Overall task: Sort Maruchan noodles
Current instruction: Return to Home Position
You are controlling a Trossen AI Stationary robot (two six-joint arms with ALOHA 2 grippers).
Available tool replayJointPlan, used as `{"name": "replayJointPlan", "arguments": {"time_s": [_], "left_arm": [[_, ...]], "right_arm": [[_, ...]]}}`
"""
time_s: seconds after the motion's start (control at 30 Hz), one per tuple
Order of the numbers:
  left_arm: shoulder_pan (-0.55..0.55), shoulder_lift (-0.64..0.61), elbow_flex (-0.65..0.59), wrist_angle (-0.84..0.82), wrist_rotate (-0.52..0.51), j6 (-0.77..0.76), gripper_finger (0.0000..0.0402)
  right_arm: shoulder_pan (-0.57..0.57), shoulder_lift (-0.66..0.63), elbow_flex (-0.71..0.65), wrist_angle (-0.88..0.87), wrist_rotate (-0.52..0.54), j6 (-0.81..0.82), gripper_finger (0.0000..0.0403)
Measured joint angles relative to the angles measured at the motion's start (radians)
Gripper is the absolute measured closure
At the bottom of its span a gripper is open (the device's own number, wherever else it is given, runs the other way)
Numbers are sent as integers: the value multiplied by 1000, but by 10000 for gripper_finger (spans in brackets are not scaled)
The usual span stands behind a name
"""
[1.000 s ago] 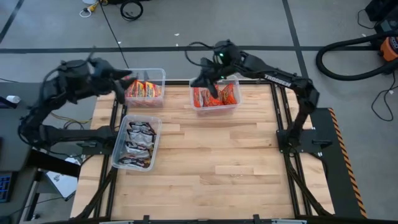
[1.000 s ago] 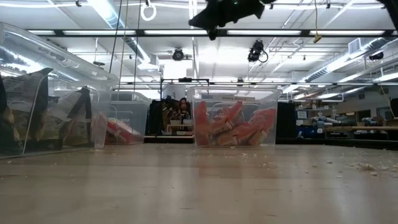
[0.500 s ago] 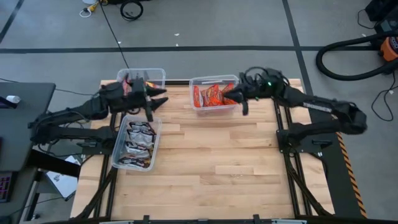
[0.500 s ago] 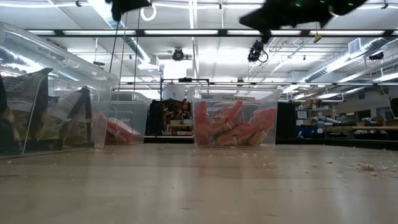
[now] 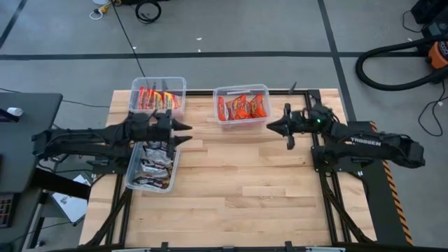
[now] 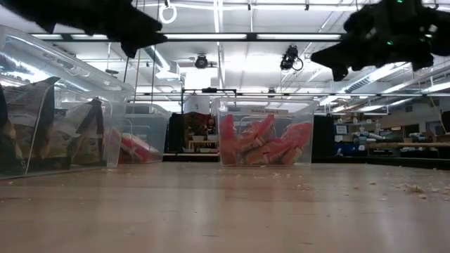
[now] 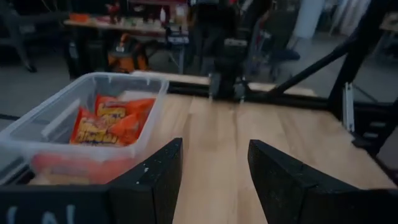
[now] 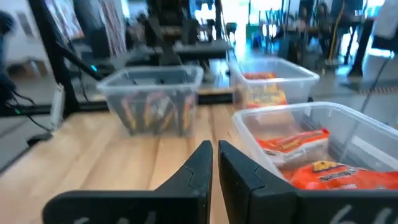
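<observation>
Sorting looks complete as we read the counter (image 5: pixel 238 182). Orange-red packets (image 5: pixel 241 107) fill the right clear bin (image 5: pixel 241 89), and yellow-and-red packets (image 5: pixel 157 100) stand in the far left clear bin (image 5: pixel 159 80). Silver-black packets (image 5: pixel 154 159) lie stacked in the near left clear bin (image 5: pixel 148 189). We see no packet loose on the bare wood, though the low view shows a few small crumbs there.

The left gripper (image 5: pixel 183 133) hangs above the counter between the two left bins, fingers partly open and holding nothing. The right gripper (image 5: pixel 271 127) hovers just beside the right clear bin, clear of its wall. Its fingers are drawn to a narrow slit, also with nothing between them.

We judge that nothing is left to sort, and the arms need only fold to their rest poses.
</observation>
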Motion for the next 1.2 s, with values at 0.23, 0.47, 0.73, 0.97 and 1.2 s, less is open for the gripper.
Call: {"name": "replayJointPlan", "arguments": {"time_s": [0.23,0.47,0.73,0.97,1.2], "left_arm": [[-54,-175,-273,250,-3,18,214],[-78,-379,-483,389,27,-54,214],[-91,-549,-484,192,121,-58,214],[-91,-701,-484,67,151,-32,214],[-91,-705,-484,49,155,-170,214]], "right_arm": [[-49,-188,-251,295,-77,158,363],[-143,-315,-270,275,-276,226,359],[-190,-404,-270,271,-372,274,355],[-193,-401,-270,219,-376,275,355],[-193,-401,-270,219,-371,274,355]]}}
